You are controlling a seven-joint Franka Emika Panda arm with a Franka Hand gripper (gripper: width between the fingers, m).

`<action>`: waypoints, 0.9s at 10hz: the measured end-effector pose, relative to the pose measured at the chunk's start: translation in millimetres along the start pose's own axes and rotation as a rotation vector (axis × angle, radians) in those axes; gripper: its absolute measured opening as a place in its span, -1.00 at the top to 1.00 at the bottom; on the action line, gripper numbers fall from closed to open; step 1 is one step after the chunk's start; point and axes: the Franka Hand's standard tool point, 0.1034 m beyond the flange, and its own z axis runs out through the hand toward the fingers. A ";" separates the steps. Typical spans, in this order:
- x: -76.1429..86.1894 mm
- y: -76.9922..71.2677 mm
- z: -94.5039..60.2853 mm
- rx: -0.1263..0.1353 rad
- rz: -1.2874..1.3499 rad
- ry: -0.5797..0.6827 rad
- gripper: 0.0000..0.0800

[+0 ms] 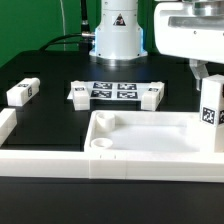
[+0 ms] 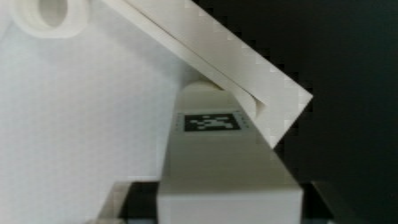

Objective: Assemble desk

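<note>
The white tabletop lies tray-side up at the front, with a round socket at its near left corner. My gripper is shut on a white block leg and holds it upright over the tabletop's corner at the exterior view's right. In the wrist view the leg, with its tag facing the camera, sits between my dark fingers of the gripper, its far end at the raised rim. A socket shows on the tray floor. Whether the leg touches a socket is hidden.
Three loose white legs lie on the black table: one at the far left and one at each end of the marker board. A long white border rail runs along the front and left. The robot base stands behind.
</note>
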 end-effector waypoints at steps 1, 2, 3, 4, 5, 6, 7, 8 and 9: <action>-1.2 -0.4 0.2 0.000 0.060 -0.001 0.27; -2.9 -0.8 0.5 0.000 0.127 -0.002 0.27; -3.3 -1.0 0.6 0.000 0.165 -0.003 0.27; -3.3 -1.0 0.6 0.000 0.162 -0.003 0.12; -3.3 -1.1 0.6 0.001 0.114 -0.003 -0.22; -3.1 -1.3 0.5 0.002 0.084 -0.001 -0.22; -4.6 -1.2 -0.1 -0.008 -0.001 -0.006 -0.53; -3.9 -1.1 -0.1 -0.007 -0.121 -0.005 -0.60; -3.9 -1.1 0.0 -0.007 -0.164 -0.006 -0.60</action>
